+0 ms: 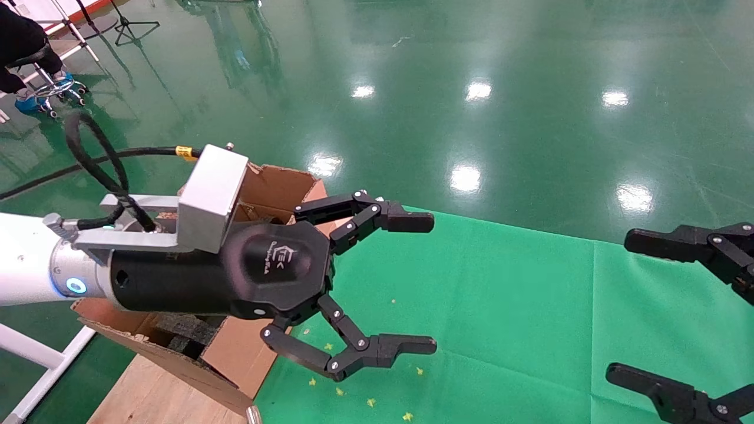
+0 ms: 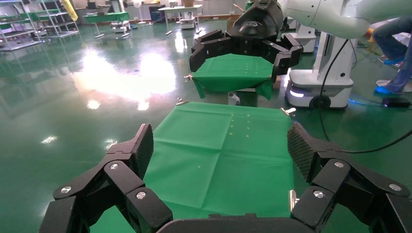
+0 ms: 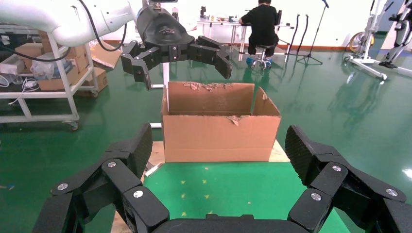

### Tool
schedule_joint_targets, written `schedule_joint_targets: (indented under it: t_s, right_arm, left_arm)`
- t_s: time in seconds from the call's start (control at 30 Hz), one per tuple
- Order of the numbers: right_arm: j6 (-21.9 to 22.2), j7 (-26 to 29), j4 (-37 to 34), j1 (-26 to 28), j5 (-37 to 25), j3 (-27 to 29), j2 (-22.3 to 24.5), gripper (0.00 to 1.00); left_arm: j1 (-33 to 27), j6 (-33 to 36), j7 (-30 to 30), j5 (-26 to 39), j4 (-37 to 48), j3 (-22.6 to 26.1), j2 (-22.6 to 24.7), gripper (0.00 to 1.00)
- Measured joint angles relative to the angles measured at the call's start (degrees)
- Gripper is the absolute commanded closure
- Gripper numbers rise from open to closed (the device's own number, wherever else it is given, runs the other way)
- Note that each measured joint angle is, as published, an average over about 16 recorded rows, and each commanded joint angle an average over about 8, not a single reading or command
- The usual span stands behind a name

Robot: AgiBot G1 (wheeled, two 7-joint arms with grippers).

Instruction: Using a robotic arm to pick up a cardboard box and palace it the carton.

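The left gripper gapes wide and empty beside the ragged corrugated carton, above smooth green cloth.

White left arm reaches in from the left, wrist level, and the left gripper hangs over the tabletop's left edge with jaws spread wide. Right gripper sits at the right edge, fingers wide apart too, facing the left one.
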Motion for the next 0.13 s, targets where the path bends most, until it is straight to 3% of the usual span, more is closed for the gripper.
schedule_joint_targets:
  t_s: [0.13]
  right_arm:
    - [0.0, 0.0, 0.0, 0.0, 0.0, 0.0, 0.0, 0.0]
  left_arm:
    - [0.0, 0.0, 0.0, 0.0, 0.0, 0.0, 0.0, 0.0]
